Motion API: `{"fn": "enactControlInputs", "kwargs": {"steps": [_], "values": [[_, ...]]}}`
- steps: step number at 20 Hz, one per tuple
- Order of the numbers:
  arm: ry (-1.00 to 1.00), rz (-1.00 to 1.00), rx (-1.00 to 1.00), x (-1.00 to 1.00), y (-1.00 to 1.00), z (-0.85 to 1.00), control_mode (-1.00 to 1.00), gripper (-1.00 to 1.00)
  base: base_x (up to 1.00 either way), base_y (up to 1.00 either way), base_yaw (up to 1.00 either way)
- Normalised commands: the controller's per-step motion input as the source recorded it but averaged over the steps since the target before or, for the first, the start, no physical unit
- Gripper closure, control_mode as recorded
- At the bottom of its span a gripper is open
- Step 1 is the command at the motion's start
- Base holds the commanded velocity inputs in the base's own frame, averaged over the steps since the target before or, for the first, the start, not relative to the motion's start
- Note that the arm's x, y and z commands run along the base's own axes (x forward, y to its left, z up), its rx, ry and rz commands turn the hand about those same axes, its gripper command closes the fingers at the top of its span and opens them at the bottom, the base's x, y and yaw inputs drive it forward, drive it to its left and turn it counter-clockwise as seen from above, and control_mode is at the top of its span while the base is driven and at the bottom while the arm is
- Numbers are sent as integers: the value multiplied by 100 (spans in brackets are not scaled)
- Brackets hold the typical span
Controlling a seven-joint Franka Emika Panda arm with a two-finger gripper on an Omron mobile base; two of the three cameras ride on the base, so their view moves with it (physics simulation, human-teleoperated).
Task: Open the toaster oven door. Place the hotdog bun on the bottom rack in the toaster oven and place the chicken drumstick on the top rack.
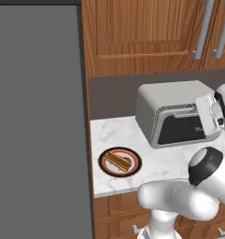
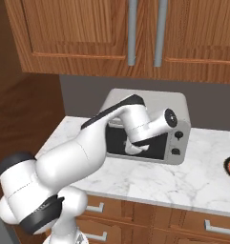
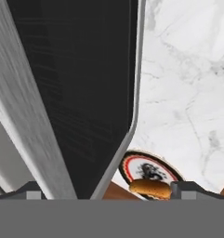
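I have the arm up at the front of the toaster oven [image 1: 172,112], which sits toward the back of the marble counter [image 1: 109,133], under the wooden cabinets [image 1: 142,32]. From the left base view the hand is at the oven's right front corner, close against the toaster oven door [image 1: 181,128]. The door looks slightly ajar, its top edge tipped out from the frame, so I judge the first step, opening it, is the one in hand and not yet done.

The hand view looks along the door: the dark window and its light-grey frame run close past the camera. The pincer [image 3: 106,189] is released, its two tips standing wide apart at the bottom of that view, the door's frame edge rising between them. I cannot tell whether either tip touches the door.

The plate [image 1: 120,161] lies near the counter's front left corner, well apart from the oven. The striped hotdog bun [image 1: 116,160] lies on it. Past the door's edge in the hand view, a plate carries a rounded tan-brown piece at its near rim; I cannot say which food that is, and I cannot pick out the chicken drumstick.

Next I would need to catch the door's top edge or handle and swing it down before fetching anything.
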Motion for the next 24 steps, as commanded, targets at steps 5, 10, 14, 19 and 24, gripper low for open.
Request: {"fn": "enactControlInputs", "kwargs": {"steps": [5,10,14,19,24], "values": [[0,0,5,-28,0,-20,-100,-100,0,0,0],[0,0,3,-23,0,-22,-100,-100,0,0,0],[3,0,0,-12,0,-34,-100,-100,0,0,0],[6,0,1,-14,0,-35,-100,-100,0,0,0],[0,0,5,-31,0,-22,-100,-100,0,0,0]]}}
